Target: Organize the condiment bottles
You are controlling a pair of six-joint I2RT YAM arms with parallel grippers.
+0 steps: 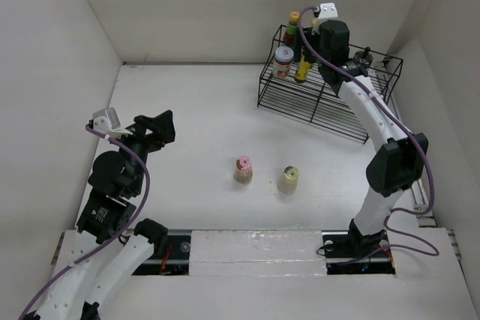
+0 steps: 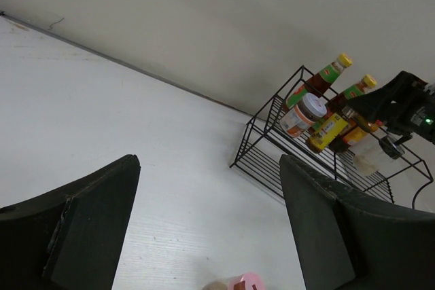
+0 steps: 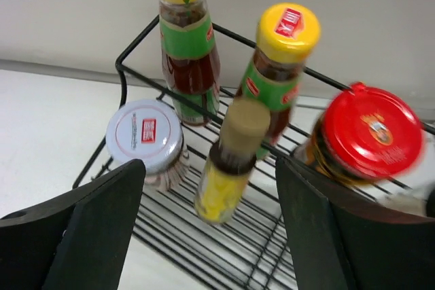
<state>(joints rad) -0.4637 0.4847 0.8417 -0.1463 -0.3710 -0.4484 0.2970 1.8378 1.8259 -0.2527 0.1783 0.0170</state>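
Observation:
The black wire rack (image 1: 315, 103) stands at the back right. In the right wrist view it holds two yellow-capped dark sauce bottles (image 3: 180, 32) (image 3: 280, 66), a white-lidded jar (image 3: 144, 137), a red-lidded jar (image 3: 367, 137) and a small yellow-brown bottle (image 3: 228, 168). My right gripper (image 3: 211, 229) is open above the rack, with its fingers on either side of the small yellow-brown bottle and not touching it. A pink-capped shaker (image 1: 242, 169) and a cream-capped shaker (image 1: 289, 179) stand on the table's middle. My left gripper (image 1: 154, 129) is open and empty at the left.
A grey-capped shaker (image 2: 380, 153) seems to stand at the rack's right end. White walls enclose the table on the left, back and right. The rack's front shelf (image 1: 300, 99) holds nothing. The pink cap shows at the bottom of the left wrist view (image 2: 245, 282).

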